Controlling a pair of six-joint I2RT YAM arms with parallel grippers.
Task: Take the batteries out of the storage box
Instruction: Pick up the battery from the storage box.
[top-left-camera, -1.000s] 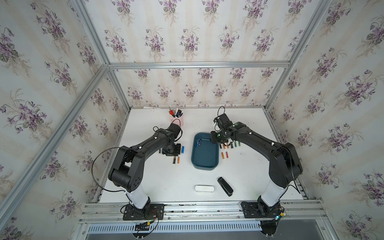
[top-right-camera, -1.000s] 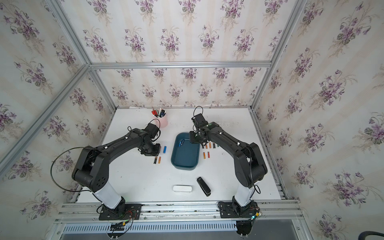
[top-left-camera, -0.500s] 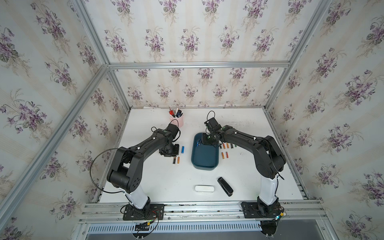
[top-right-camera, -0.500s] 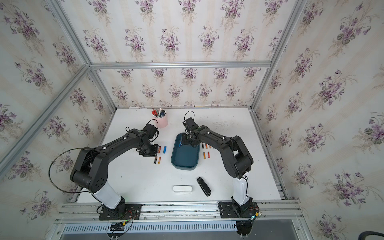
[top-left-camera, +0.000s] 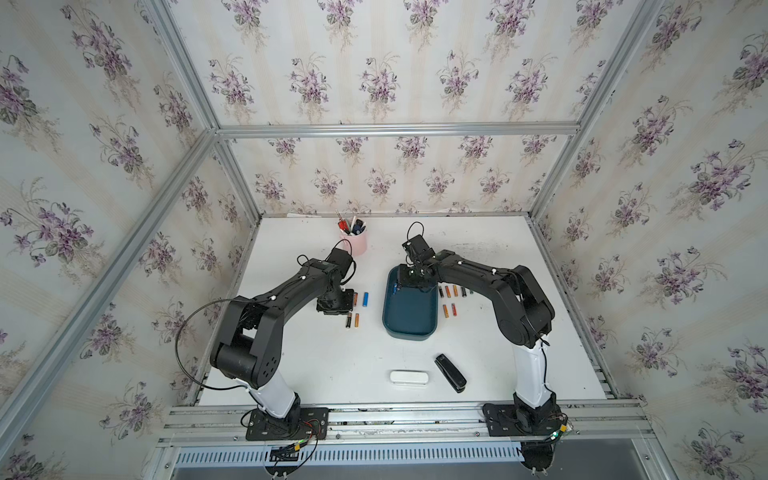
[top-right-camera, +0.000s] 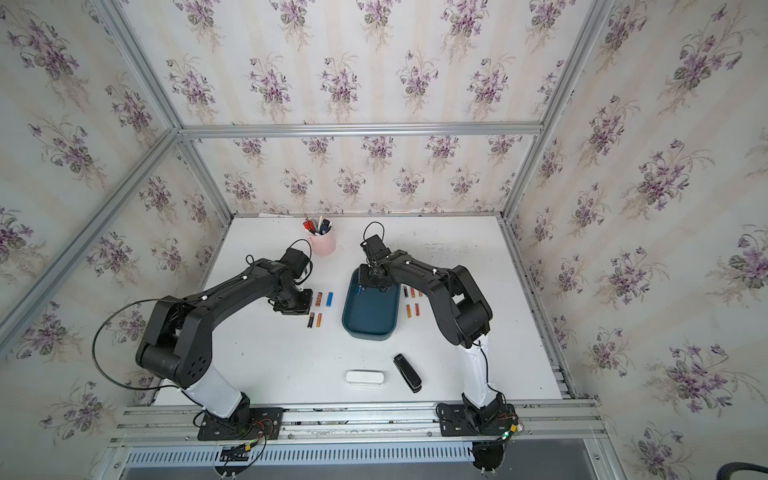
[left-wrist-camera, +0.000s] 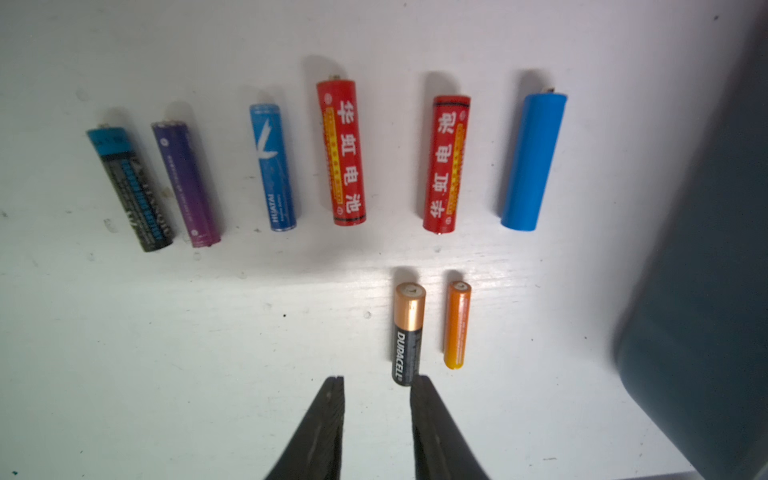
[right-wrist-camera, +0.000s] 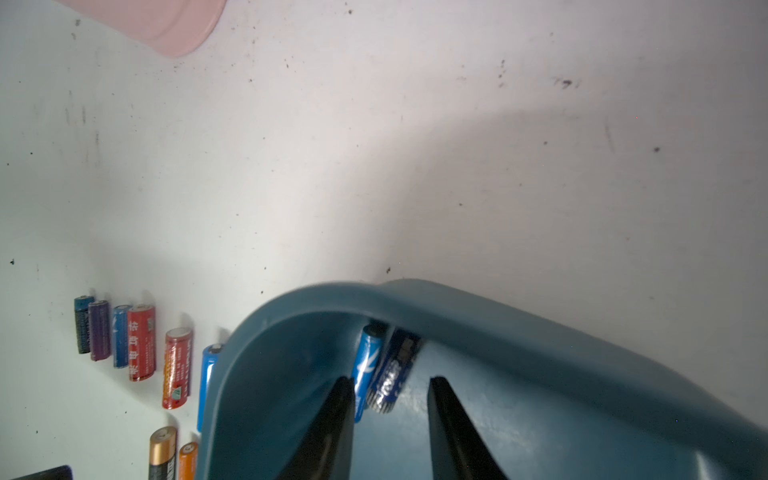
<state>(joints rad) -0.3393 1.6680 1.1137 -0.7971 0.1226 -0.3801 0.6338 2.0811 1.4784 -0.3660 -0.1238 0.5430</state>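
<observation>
The dark teal storage box (top-left-camera: 409, 334) (top-right-camera: 368, 334) stands mid-table. My right gripper (right-wrist-camera: 390, 382) (top-left-camera: 409, 282) is open, down in its far left corner. Two blue batteries (right-wrist-camera: 365, 365) lie side by side against the wall (right-wrist-camera: 457, 299), just ahead of its fingertips, ungripped. My left gripper (left-wrist-camera: 377, 380) (top-left-camera: 334, 305) hovers open and empty over the table left of the box. A black-and-copper battery (left-wrist-camera: 408, 332) ends beside one fingertip, with an orange one (left-wrist-camera: 457, 324) next to it. Beyond lies a row of several batteries (left-wrist-camera: 340, 151). More batteries (top-left-camera: 448, 291) lie right of the box.
A pink cup (top-left-camera: 353, 243) with pens and tools stands at the back, close behind my left arm. A white oblong case (top-left-camera: 409, 377) and a black stapler-like object (top-left-camera: 450, 367) lie near the front edge. Enclosure walls border the table.
My right gripper has moved left from the box's right edge into its far left corner, and its jaws have spread a little. The left gripper has barely shifted.
</observation>
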